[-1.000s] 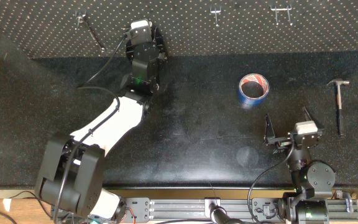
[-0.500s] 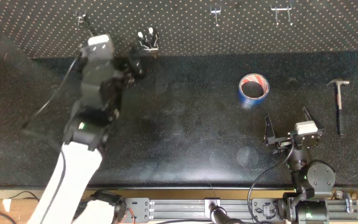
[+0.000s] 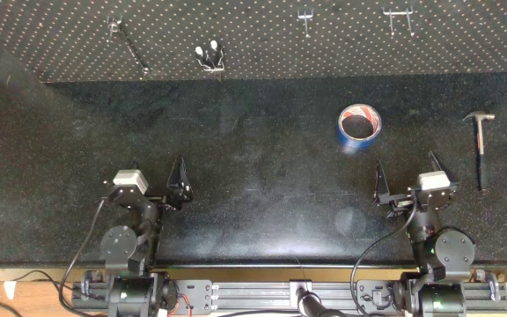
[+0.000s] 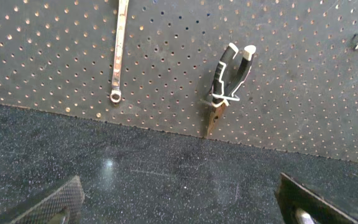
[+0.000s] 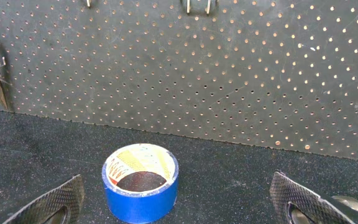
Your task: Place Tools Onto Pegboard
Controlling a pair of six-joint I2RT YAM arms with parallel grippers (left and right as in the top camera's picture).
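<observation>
A silver wrench [image 3: 132, 48] and pliers with black and white handles [image 3: 209, 55] hang on the black pegboard [image 3: 341, 40] at the upper left. A blue roll of tape [image 3: 359, 126] and a hammer [image 3: 480, 150] lie on the black table [image 3: 253, 150] at the right. The left gripper [image 4: 182, 202] and the right gripper [image 3: 406, 172] are near the bottom edge, fingers apart, holding nothing.
</observation>
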